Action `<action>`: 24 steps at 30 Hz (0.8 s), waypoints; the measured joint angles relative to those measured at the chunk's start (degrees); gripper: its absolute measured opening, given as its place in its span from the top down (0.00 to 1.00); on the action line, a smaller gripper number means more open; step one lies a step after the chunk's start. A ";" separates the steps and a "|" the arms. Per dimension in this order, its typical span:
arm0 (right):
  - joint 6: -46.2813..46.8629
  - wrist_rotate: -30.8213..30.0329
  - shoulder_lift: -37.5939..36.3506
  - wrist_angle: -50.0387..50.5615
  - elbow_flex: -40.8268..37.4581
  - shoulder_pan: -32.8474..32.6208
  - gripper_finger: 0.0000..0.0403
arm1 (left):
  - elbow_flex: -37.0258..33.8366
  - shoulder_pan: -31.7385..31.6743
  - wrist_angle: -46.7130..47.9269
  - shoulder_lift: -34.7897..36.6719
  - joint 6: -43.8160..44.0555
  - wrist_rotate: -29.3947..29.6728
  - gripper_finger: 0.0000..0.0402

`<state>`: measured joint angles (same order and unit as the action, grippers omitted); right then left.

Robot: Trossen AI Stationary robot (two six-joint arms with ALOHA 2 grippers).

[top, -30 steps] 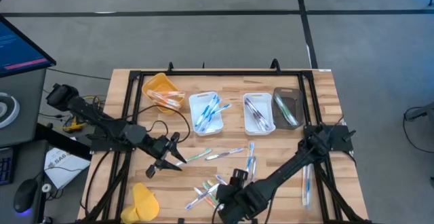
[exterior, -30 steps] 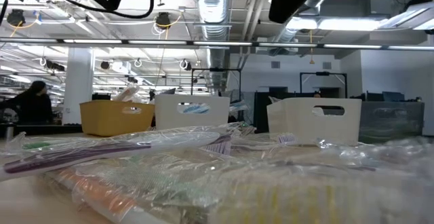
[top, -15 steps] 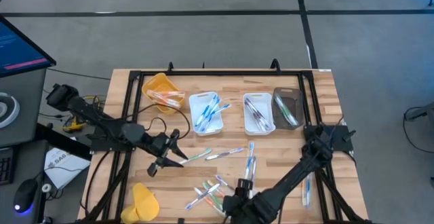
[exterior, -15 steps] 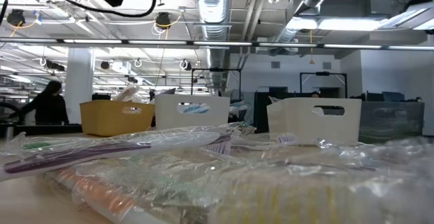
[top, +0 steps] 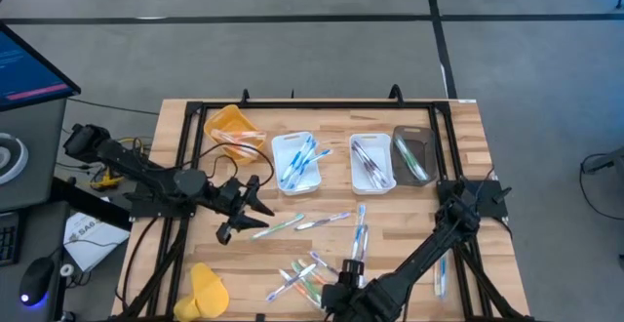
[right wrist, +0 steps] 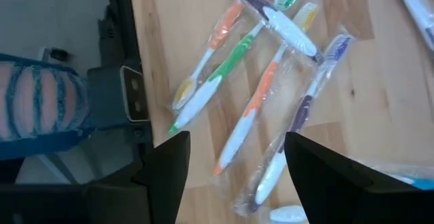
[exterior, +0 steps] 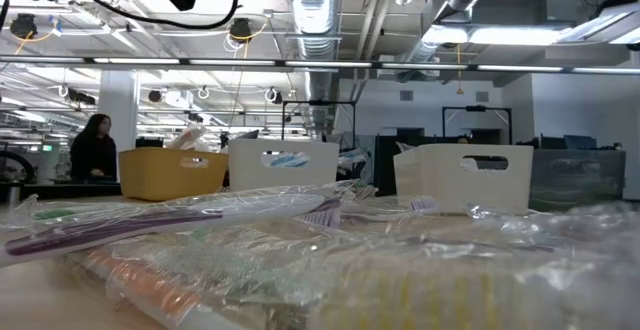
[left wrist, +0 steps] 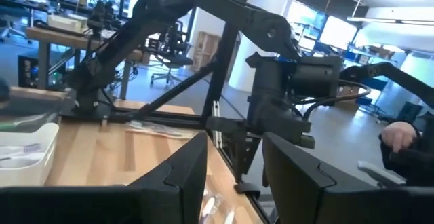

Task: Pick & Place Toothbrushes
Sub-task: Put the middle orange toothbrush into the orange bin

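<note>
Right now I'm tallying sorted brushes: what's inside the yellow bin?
The yellow bin holds orange-accented toothbrushes lying across it; their count is unclear, and anything beneath them is hidden.

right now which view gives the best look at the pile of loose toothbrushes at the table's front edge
The right wrist view: the wrapped toothbrushes fill the picture from straight above, between the right pincer's open fingers, handle colours distinct. The high view shows the pile small, beside that arm. The low view shows it as a blurred foreground heap. The left wrist view misses it.

We count four trays (top: pixel 295 162) along the table's (top: pixel 458 156) far edge, two robot arms (top: pixel 156 181), one person (exterior: pixel 93 150) beyond
</note>
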<state>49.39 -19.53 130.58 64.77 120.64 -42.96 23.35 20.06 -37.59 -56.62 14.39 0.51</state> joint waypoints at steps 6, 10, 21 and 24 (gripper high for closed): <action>5.92 0.03 0.02 -1.64 0.00 -0.04 0.42 | -0.06 0.18 0.19 -1.53 0.04 0.53 0.66; 7.51 0.04 0.02 -1.70 0.00 -0.16 0.42 | 0.00 1.27 -0.30 -3.22 0.12 0.55 0.66; 5.70 -4.39 0.02 -1.59 0.00 0.93 0.42 | -0.02 7.45 -6.77 -5.31 2.40 0.51 0.66; 5.51 -4.59 0.05 -2.49 -0.02 1.86 0.42 | -0.02 8.41 -6.86 -5.31 2.40 0.51 0.66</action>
<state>54.90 -24.12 130.63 62.28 120.62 -41.10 23.33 28.47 -44.44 -61.93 16.80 1.02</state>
